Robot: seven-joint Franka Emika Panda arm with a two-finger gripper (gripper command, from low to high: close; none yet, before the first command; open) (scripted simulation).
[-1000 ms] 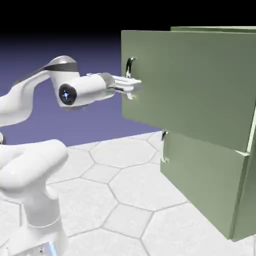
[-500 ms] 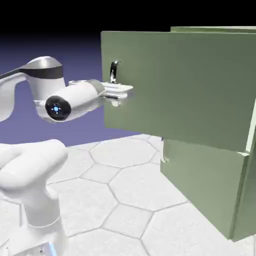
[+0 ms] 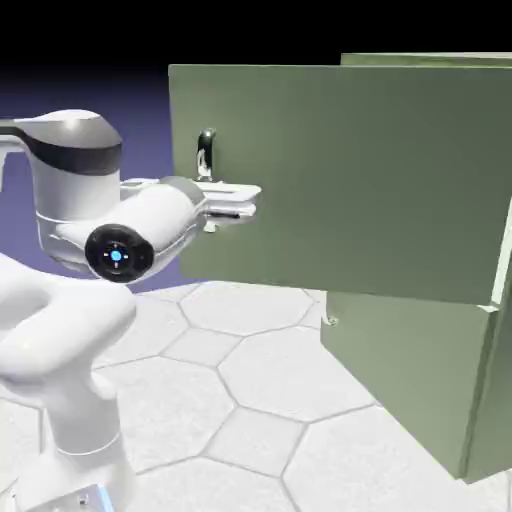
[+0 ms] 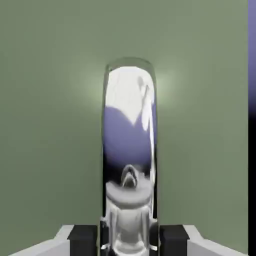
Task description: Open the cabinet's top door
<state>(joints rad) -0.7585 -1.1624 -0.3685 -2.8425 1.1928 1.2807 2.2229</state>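
The sage-green cabinet (image 3: 480, 330) stands at the right of the exterior view. Its top door (image 3: 350, 180) is swung well out to the left, away from the cabinet's body. Near the door's free edge sits a small curved metal handle (image 3: 206, 153). My gripper (image 3: 240, 197) reaches in from the left and is shut on the lower end of that handle. In the hand view the shiny handle (image 4: 129, 150) fills the middle against the green door (image 4: 50, 125), and my gripper (image 4: 129, 240) grips it at the bottom edge between both dark finger pads (image 4: 82, 235).
Below the top door is the shorter lower panel (image 3: 400, 370) with its own small handle (image 3: 328, 321), still flush with the cabinet. The white arm (image 3: 70, 330) fills the left side over a pale tiled floor (image 3: 250, 400).
The top door has swung further open, its free edge moving left in the exterior view. My gripper moved left with the handle, staying shut on it.
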